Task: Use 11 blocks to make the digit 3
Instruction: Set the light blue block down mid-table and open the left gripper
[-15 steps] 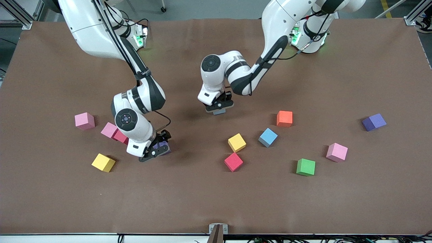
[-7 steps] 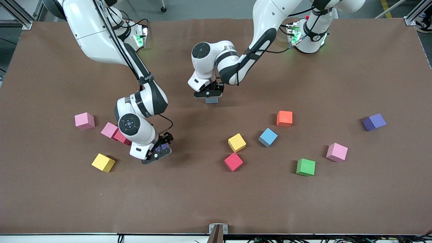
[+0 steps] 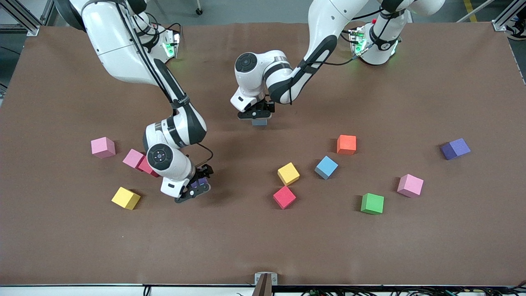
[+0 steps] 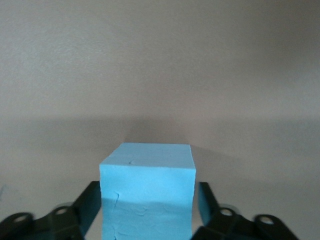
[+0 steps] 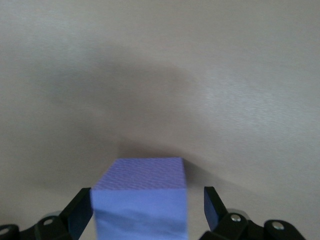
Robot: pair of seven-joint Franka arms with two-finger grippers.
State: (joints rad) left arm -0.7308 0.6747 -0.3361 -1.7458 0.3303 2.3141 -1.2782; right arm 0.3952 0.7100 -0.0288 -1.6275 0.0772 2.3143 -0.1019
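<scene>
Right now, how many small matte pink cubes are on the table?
3 pink cubes: one, one touching a red cube, both toward the right arm's end; one near the green cube. Arms may hide more.

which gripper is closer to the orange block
Left. The left gripper is at a light blue block, nearer the robots than the orange block. The right gripper is around a purple block, much farther off.
</scene>
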